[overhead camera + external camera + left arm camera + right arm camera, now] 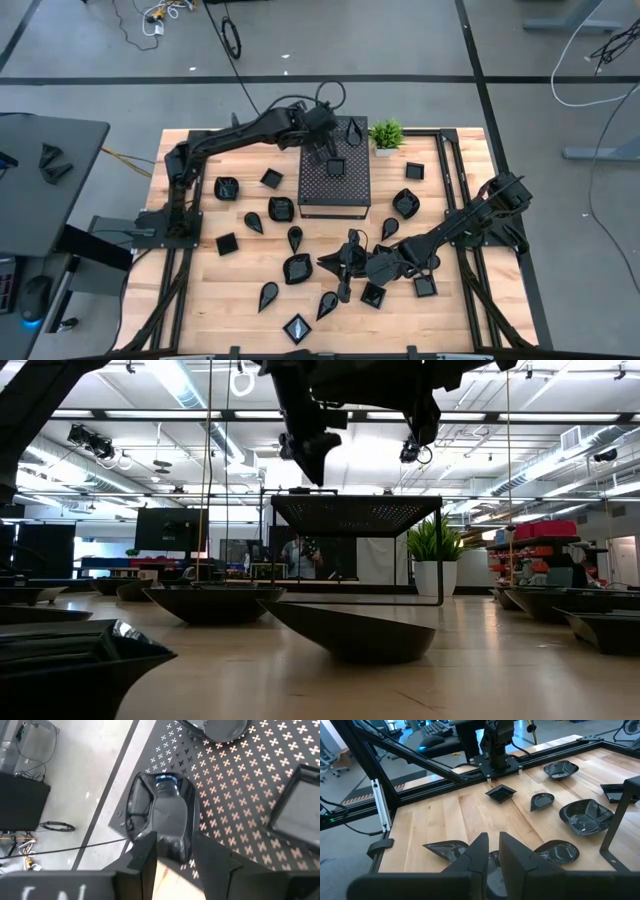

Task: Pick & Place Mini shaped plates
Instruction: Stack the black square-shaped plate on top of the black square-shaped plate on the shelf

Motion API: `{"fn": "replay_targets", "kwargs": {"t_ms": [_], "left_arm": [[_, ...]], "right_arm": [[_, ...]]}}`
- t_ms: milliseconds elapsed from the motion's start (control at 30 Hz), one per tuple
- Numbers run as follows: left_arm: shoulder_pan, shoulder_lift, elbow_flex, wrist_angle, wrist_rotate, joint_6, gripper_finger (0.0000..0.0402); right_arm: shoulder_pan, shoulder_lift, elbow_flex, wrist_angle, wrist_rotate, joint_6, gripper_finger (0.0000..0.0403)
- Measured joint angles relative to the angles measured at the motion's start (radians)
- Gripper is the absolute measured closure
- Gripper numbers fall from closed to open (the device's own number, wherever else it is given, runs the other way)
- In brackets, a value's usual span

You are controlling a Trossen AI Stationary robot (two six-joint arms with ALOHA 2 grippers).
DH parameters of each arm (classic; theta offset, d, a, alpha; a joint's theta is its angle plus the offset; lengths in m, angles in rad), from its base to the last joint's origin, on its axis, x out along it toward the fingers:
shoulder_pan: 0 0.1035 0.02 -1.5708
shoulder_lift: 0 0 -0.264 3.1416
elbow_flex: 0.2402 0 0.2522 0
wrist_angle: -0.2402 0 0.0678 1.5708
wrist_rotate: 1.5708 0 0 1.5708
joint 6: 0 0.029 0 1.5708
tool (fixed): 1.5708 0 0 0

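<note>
Near us on the wooden table (240, 275), we see black mini shaped plates (297, 268) scattered across the boards: teardrops, squares and leaf forms. Among them, right of centre, the right pincer (352, 262) sits low over the plates with its fingers narrowly apart, a plate gripped between them. Farther back stands the black perforated box (335, 195), with a small square plate (335, 167) resting on top. The left pincer (322, 146) hovers over the box's far-left edge, fingers spread around a glossy plate (162, 812). A green potted plant (386, 134) sits just right of the box.
</note>
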Motion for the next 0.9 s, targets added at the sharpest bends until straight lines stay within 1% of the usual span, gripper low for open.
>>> {"fn": "replay_targets", "kwargs": {"t_ms": [67, 133, 267, 400, 467, 567, 600, 733, 900], "left_arm": [[0.001, -0.004, 0.01, -0.029, 0.006, 0.001, 0.0273], [0.013, -0.013, -0.009, -0.024, 0.052, 0.009, 0.0282], [0.036, -0.014, -0.082, 0.108, 0.143, 0.02, 0.0326], [0.043, -0.013, -0.162, 0.296, 0.186, 0.028, 0.038], [0.042, -0.013, -0.193, 0.36, 0.213, 0.038, 0.0395], [0.042, -0.013, -0.244, 0.47, 0.235, 0.058, 0.0392], [0.042, -0.013, -0.259, 0.485, 0.237, 0.059, 0.039], [0.047, -0.013, -0.294, 0.522, 0.237, 0.059, 0.0393], [0.062, -0.012, -0.296, 0.509, 0.237, 0.052, 0.0396]], "right_arm": [[0.0, 0.0, 0.0, 0.0, 0.0, 0.0, 0.0353], [0.0, 0.0, 0.0, 0.0, 0.0, 0.001, 0.0353], [0.0, 0.0, 0.0, 0.004, 0.0, 0.0, 0.0353], [0.0, 0.0, 0.0, 0.008, 0.0, 0.004, 0.0353], [0.0, 0.0, 0.0, 0.008, 0.0, 0.006, 0.0353], [0.0, 0.0, 0.0, 0.009, 0.0, 0.007, 0.0353], [0.0, 0.0, 0.0, 0.009, 0.0, 0.008, 0.0353], [0.0, 0.0, 0.0, 0.013, 0.0, 0.008, 0.0353], [-0.004, 0.0, 0.0, 0.016, 0.0, 0.008, 0.0353]]}}
